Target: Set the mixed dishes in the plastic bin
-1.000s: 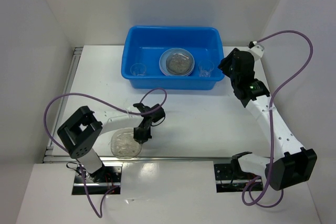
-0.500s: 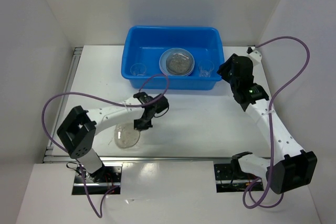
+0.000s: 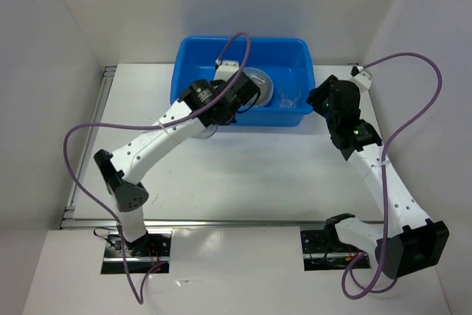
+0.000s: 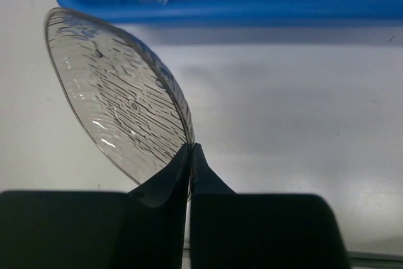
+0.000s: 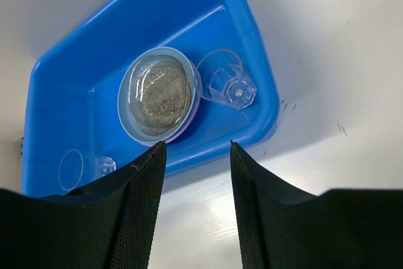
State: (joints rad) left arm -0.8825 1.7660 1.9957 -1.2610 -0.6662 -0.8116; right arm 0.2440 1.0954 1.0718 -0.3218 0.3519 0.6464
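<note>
My left gripper (image 4: 190, 149) is shut on the rim of a clear textured plate (image 4: 119, 99), which hangs tilted above the table just short of the blue plastic bin's front wall (image 4: 264, 7). From above, that gripper (image 3: 214, 119) sits at the bin's (image 3: 221, 53) front left with the plate (image 3: 209, 133) below it. Inside the bin lie a stack of plates (image 5: 160, 92) topped by a speckled greyish one, and two clear cups (image 5: 228, 81) (image 5: 85, 167). My right gripper (image 5: 196, 145) hovers open and holds nothing, near the bin's front right corner.
White walls enclose the table on three sides. A purple cable (image 3: 236, 46) from the left arm loops over the bin. A metal rail (image 3: 92, 130) runs along the table's left edge. The right arm (image 3: 383, 182) stretches along the right side.
The left gripper closed on the clear plate near the table's front edge, lifted it and carried it up to the bin's front wall. The right arm barely moved.
</note>
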